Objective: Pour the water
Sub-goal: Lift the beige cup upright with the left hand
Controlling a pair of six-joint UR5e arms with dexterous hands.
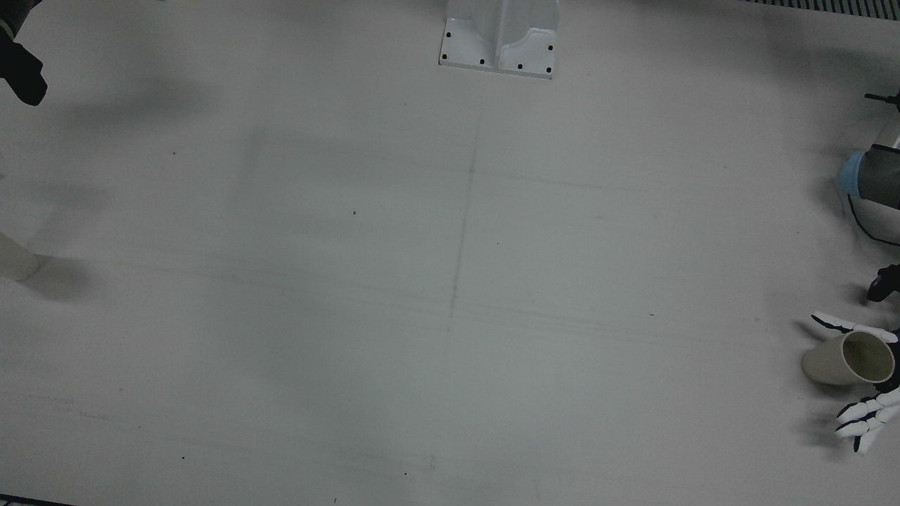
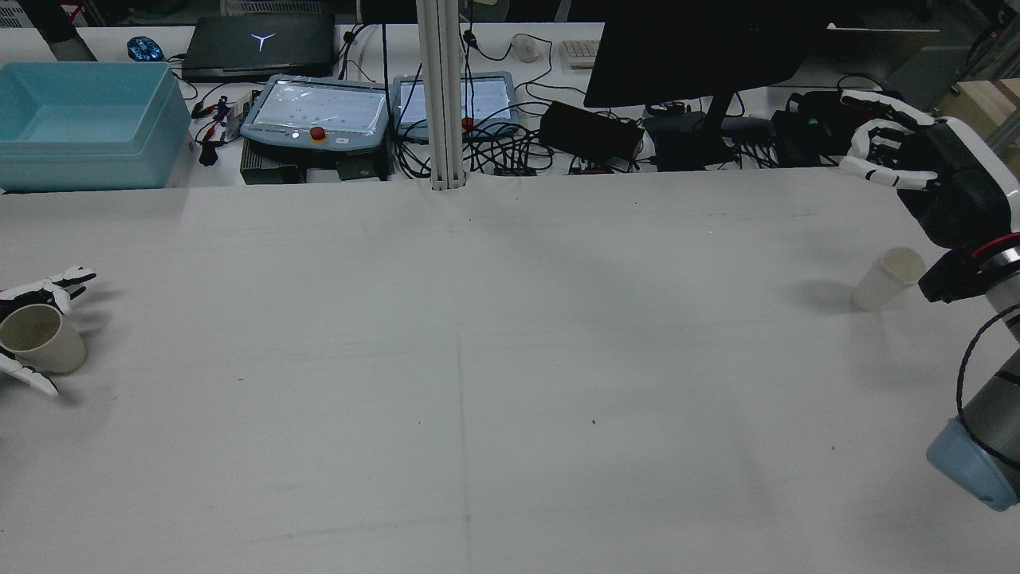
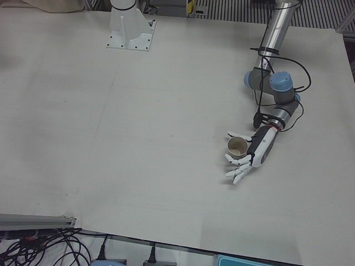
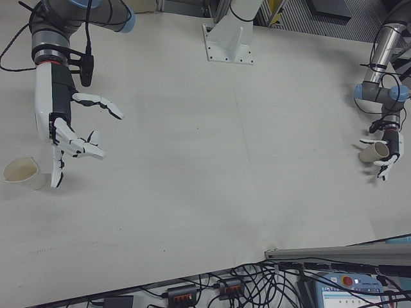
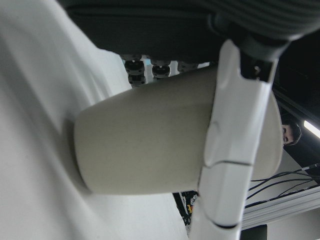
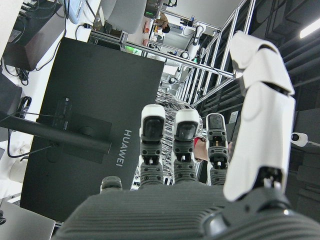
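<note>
A beige cup point(image 2: 41, 339) stands upright near the table's edge on the robot's left; it also shows in the front view point(image 1: 847, 358), the left-front view point(image 3: 238, 147) and the left hand view point(image 5: 165, 140). My left hand point(image 3: 256, 149) is open, with the thumb on one side of this cup and the straight fingers point(image 1: 865, 416) on the other. One finger point(image 5: 240, 140) lies across the cup's wall. A white cup point(image 2: 887, 278) stands on the robot's right, also in the right-front view point(image 4: 22, 173). My right hand point(image 2: 916, 151) is open and empty, raised above and beside it.
The arms' white pedestal base point(image 1: 499, 46) is at the table's back middle. Beyond the far edge in the rear view are a teal bin point(image 2: 88, 119), two teach pendants point(image 2: 319, 112), a white post point(image 2: 442, 96), a black monitor point(image 2: 701, 48) and cables.
</note>
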